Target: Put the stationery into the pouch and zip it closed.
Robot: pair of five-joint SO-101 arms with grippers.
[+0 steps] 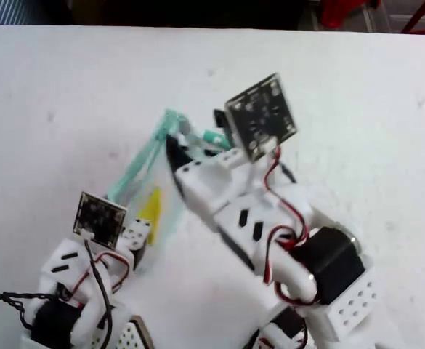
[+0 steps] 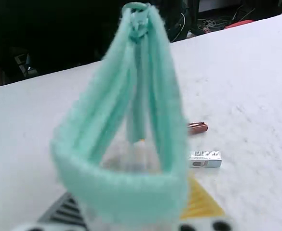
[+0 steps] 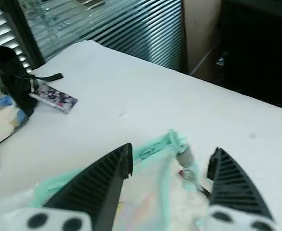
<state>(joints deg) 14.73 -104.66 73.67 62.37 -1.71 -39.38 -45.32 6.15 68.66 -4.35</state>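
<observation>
Straddling one end of the pouch (image 1: 136,169), the right claw (image 3: 173,151) stands wide open and holds nothing, with one black jaw on each side of the metal zip pull (image 3: 184,156). The pouch, clear-sided with a mint-green zip band, lies on the white worktop (image 1: 343,73) with its mouth gaping. Its opposite end sits at the left claw (image 1: 141,231), which holds it between its jaws. A yellow flat piece (image 2: 198,202) shows at that end of the pouch, a finger of the left claw. A small red-brown item (image 2: 197,127) and a silver block (image 2: 205,159) lie on the worktop just beside the pouch, outside it. The step in hand appears to be taking hold at the zip-pull end. To do it well, the right claw should close on the rigid pull itself rather than on the soft band, which would bunch and slip. Any draw should run straight along the zip line, towards the end of the pouch at the left claw, with that end held firm as an anchor. Since two pieces lie outside the pouch, closing the zip probably ought to wait until they are loaded through the open mouth.
</observation>
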